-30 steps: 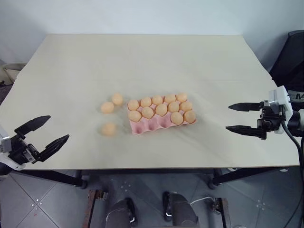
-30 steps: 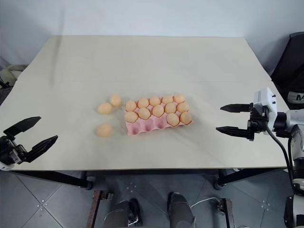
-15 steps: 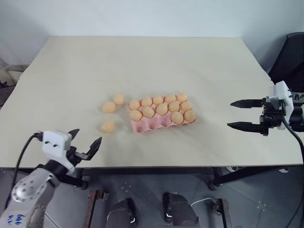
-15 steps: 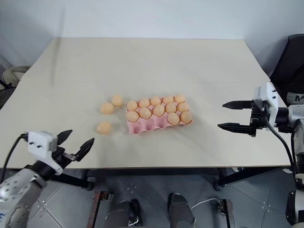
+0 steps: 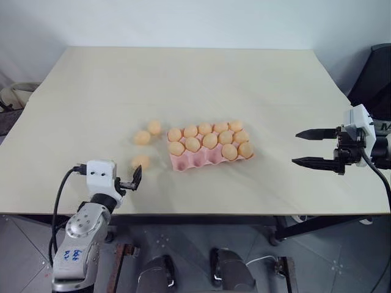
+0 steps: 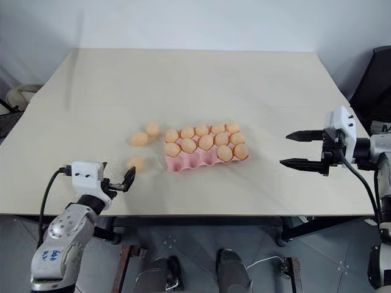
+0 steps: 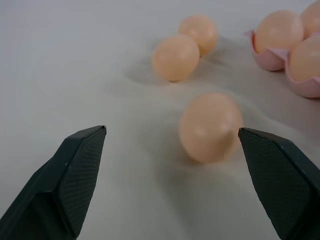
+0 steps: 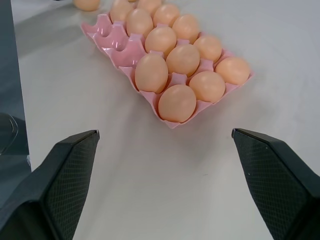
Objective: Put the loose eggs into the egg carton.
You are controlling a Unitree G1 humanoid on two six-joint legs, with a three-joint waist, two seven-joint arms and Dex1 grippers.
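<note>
A pale tabletop (image 5: 201, 79) carries the pink egg carton (image 5: 209, 156) near its middle, lying with its long side running left to right and slightly skewed. We count twelve eggs seated in the carton's cups, filling the far and middle rows and the right end of the near row; the near-row cups toward the left end stand empty, as the right wrist view shows.

Three loose eggs lie on the tabletop to the left of the carton. Two of them sit close together at the far side: one (image 5: 154, 127) just left of the carton's far-left corner, the other (image 5: 142, 137) a little farther left and nearer. The third loose egg (image 5: 140, 162) lies apart from that pair, nearer to us and just left of the carton's near-left corner.

The left tool (image 7: 172, 137) sits low at the near-left edge of the tabletop, its two black fingers (image 7: 80, 165) spread wide and pointing level toward the third loose egg. In the left wrist view we see this egg lying between the lines of the two fingertips, closer to one of them, and not gripped.

The right tool (image 5: 314, 148) hangs above the tabletop's right side, well apart from the carton and pointing toward it. Its fingers (image 5: 314, 133) are likewise spread wide, with nothing between them.
</note>
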